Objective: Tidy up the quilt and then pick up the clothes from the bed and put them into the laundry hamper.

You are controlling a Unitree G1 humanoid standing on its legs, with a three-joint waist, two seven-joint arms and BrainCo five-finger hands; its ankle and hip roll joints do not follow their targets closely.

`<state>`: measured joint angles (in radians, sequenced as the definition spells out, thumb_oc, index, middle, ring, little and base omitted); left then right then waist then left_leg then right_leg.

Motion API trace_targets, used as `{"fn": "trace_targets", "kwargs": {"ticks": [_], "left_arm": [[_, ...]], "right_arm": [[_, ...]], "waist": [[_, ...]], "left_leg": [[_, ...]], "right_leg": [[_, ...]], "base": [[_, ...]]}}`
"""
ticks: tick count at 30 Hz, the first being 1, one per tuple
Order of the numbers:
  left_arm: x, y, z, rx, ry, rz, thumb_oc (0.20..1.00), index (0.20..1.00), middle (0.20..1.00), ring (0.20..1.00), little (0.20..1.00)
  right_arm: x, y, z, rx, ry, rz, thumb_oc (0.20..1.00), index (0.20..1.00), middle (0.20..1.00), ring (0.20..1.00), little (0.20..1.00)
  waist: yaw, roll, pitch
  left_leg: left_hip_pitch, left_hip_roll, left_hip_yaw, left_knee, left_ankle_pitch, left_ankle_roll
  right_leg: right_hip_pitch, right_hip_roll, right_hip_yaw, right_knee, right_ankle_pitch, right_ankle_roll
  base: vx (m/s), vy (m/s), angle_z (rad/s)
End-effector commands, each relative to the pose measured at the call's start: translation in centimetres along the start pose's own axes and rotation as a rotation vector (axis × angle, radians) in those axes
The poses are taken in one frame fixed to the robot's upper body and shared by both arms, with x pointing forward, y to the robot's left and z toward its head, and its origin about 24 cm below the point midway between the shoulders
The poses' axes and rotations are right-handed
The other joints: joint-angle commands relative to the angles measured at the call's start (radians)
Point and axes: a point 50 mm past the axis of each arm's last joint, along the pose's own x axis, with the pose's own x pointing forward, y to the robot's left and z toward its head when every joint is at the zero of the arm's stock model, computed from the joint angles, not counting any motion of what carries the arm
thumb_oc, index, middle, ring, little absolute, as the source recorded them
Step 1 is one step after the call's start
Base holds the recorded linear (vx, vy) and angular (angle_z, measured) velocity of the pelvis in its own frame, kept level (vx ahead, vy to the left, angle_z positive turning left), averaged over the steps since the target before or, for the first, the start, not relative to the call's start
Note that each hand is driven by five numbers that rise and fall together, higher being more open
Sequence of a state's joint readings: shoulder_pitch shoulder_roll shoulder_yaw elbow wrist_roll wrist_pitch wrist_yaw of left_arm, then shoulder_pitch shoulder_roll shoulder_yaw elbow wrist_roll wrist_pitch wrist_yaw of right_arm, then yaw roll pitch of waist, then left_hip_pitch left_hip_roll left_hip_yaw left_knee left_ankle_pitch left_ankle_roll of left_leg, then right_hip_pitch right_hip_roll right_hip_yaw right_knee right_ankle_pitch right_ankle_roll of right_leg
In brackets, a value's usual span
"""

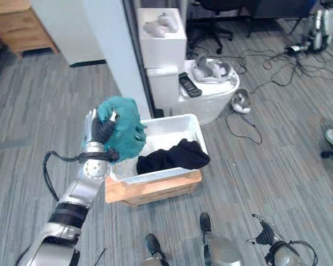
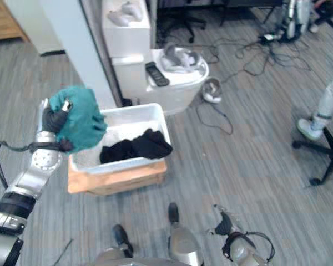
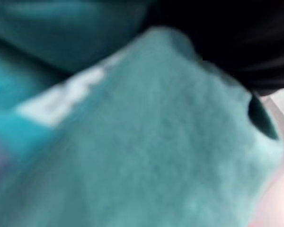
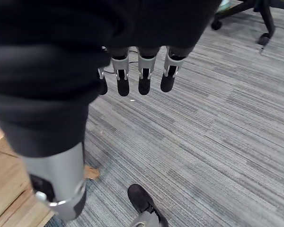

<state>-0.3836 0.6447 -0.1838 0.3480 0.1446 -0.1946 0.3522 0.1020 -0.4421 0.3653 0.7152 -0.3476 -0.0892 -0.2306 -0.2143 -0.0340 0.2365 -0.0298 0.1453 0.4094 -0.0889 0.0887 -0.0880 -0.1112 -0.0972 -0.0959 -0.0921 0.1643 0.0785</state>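
My left hand (image 1: 100,130) is shut on a bunched teal garment (image 1: 124,128), holding it above the left end of the white laundry hamper (image 1: 190,124). The teal cloth (image 3: 146,142) fills the space right in front of that hand. A black garment (image 1: 173,155) lies inside the hamper, draped over its front right rim. The hamper rests on a low wooden crate (image 1: 150,188). My right hand (image 4: 137,75) hangs over bare grey floor with straight, relaxed fingers and holds nothing.
Behind the hamper stands a white round table (image 1: 211,94) with a remote and a headset on it, beside a white cabinet (image 1: 162,39). Cables (image 1: 266,66) trail over the floor to the right. An office chair base (image 2: 322,160) and a person's shoe (image 2: 309,128) are at far right.
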Motion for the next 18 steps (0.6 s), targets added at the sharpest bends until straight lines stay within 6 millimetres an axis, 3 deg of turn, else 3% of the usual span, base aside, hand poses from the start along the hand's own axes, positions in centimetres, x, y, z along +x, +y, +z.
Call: {"fn": "trace_targets", "kwargs": {"ticks": [1, 7, 8, 9, 11, 12, 14, 15, 18], "left_arm": [[4.2, 0.3, 3.1, 0.060, -0.109, 0.038, 0.200, 0.200, 0.200, 0.200, 0.200], [5.0, -2.7, 2.3, 0.102, -0.029, -0.072, 0.200, 0.200, 0.200, 0.200, 0.200], [4.8, -3.3, 2.2, 0.084, -0.016, -0.091, 0.551, 0.551, 0.551, 0.551, 0.551], [4.7, -3.7, 2.0, 0.076, -0.002, -0.100, 1.000, 1.000, 1.000, 1.000, 1.000], [4.3, -4.3, 1.4, 0.055, 0.038, -0.108, 1.000, 1.000, 1.000, 1.000, 1.000], [3.4, -4.5, 0.6, -0.039, 0.091, -0.084, 1.000, 1.000, 1.000, 1.000, 1.000], [3.4, -4.5, 0.6, -0.040, 0.092, -0.084, 1.000, 1.000, 1.000, 1.000, 1.000], [2.2, -3.5, -0.1, -0.195, 0.116, -0.015, 1.000, 1.000, 1.000, 1.000, 1.000], [1.5, -2.0, -0.8, -0.259, 0.111, 0.034, 1.000, 1.000, 1.000, 1.000, 1.000]], "right_arm": [[2.0, -3.4, 3.6, -0.003, -0.143, -0.090, 1.000, 1.000, 1.000, 1.000, 1.000], [2.9, -4.1, 7.5, -0.022, -0.277, -0.117, 1.000, 1.000, 1.000, 1.000, 1.000], [3.0, -4.2, 7.8, -0.018, -0.284, -0.121, 1.000, 1.000, 1.000, 1.000, 1.000], [3.1, -4.0, 7.9, -0.011, -0.284, -0.119, 1.000, 1.000, 1.000, 1.000, 1.000], [3.1, -3.6, 7.7, 0.001, -0.264, -0.111, 1.000, 1.000, 1.000, 1.000, 1.000], [2.9, -2.9, 6.4, 0.022, -0.211, -0.098, 1.000, 1.000, 1.000, 1.000, 1.000], [2.9, -2.9, 6.4, 0.021, -0.211, -0.097, 1.000, 1.000, 1.000, 1.000, 1.000], [2.5, -2.2, 4.4, 0.056, -0.129, -0.082, 1.000, 1.000, 1.000, 1.000, 1.000], [2.1, -1.5, 2.9, 0.091, -0.067, -0.062, 1.000, 1.000, 1.000, 1.000, 1.000]], "waist": [[-0.019, 0.047, 0.053], [-0.069, 0.063, 0.110], [-0.071, 0.065, 0.115], [-0.074, 0.066, 0.116], [-0.076, 0.067, 0.116], [-0.072, 0.069, 0.104], [-0.073, 0.069, 0.104], [-0.061, 0.074, 0.080], [-0.049, 0.074, 0.059]], "left_leg": [[0.044, 0.042, 0.012, 0.002, -0.063, -0.062], [-0.014, 0.042, 0.069, 0.002, -0.044, -0.064], [-0.016, 0.043, 0.078, 0.002, -0.042, -0.065], [-0.015, 0.044, 0.082, 0.002, -0.042, -0.065], [-0.006, 0.047, 0.087, 0.002, -0.042, -0.067], [0.010, 0.054, 0.086, 0.002, -0.043, -0.069], [0.010, 0.054, 0.085, 0.002, -0.043, -0.070], [0.030, 0.060, 0.075, 0.002, -0.043, -0.072], [0.044, 0.065, 0.066, 0.002, -0.043, -0.074]], "right_leg": [[-0.017, -0.072, 0.022, 0.005, -0.096, 0.113], [-0.118, -0.063, 0.081, 0.005, -0.059, 0.121], [-0.125, -0.062, 0.085, 0.005, -0.056, 0.122], [-0.127, -0.061, 0.089, 0.005, -0.055, 0.121], [-0.123, -0.057, 0.093, 0.005, -0.056, 0.117], [-0.107, -0.056, 0.087, 0.005, -0.063, 0.110], [-0.107, -0.055, 0.087, 0.005, -0.064, 0.110], [-0.079, -0.051, 0.075, 0.005, -0.077, 0.100], [-0.053, -0.049, 0.065, 0.005, -0.086, 0.094]], "base": [[-0.13, 0.006, -0.22], [-0.10, 0.023, -0.39], [-0.03, 0.005, -0.38], [-0.01, 0.000, -0.30], [0.02, -0.036, -0.22], [0.03, -0.050, -0.12], [0.04, -0.036, -0.05], [0.05, -0.032, 0.01], [0.08, -0.038, 0.09]]}}
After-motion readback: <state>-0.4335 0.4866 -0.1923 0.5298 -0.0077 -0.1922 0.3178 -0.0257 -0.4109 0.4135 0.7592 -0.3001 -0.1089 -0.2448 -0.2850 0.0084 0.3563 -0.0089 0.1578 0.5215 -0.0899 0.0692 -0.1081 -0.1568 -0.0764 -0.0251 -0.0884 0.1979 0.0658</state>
